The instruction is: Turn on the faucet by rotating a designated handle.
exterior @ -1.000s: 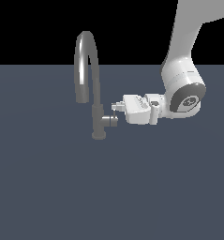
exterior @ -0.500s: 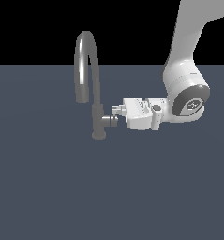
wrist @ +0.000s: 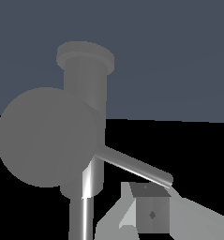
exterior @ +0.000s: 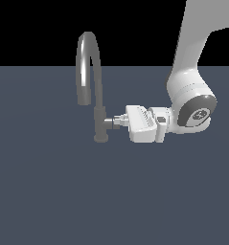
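Observation:
The faucet (exterior: 88,72) is a tall grey tap with an arched spout and a cylindrical body (wrist: 87,84). Its handle (exterior: 111,123) is a short horizontal stub on the side facing the arm. In the wrist view the stub's round end (wrist: 45,136) fills the near field, and a thin lever rod (wrist: 132,165) slants away from it. My gripper (exterior: 120,120) lies level at the stub's end, with no gap showing between its fingers. One fingertip (wrist: 151,213) sits just under the lever rod's tip, at or very near contact. Nothing is clasped.
The faucet stands on a flat dark blue-grey surface (exterior: 63,191). My white arm (exterior: 192,103) comes down from the upper part of the exterior view's right.
Over the last second my wrist and gripper have sunk a little beside the stub, staying level. The faucet's spout and body have not moved.

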Controlling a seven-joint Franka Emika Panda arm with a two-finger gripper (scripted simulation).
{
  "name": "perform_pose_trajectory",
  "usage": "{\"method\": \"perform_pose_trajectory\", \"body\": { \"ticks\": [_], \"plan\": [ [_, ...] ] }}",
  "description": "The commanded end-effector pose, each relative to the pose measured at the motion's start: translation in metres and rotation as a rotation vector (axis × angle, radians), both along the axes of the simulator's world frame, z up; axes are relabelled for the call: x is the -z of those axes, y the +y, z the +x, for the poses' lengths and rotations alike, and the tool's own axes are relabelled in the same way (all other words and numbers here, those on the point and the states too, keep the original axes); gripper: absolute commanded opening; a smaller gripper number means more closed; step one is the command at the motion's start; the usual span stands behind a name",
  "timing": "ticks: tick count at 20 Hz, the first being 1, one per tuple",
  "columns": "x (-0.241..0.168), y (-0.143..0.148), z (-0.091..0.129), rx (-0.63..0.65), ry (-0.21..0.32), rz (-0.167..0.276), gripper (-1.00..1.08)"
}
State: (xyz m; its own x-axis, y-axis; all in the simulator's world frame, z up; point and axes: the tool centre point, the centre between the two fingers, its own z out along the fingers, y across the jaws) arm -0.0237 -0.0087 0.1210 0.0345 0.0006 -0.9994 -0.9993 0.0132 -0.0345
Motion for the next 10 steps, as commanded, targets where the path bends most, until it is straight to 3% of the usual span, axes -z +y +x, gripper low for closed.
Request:
{"method": "perform_pose_trajectory", "body": {
  "ticks": [1, 10],
  "plan": [
    [0.0, 0.0, 0.0, 0.0, 0.0, 0.0, -1.0],
    [0.051, 0.0, -0.011, 0.002, 0.031, -0.001, -1.0]
  ]
}}
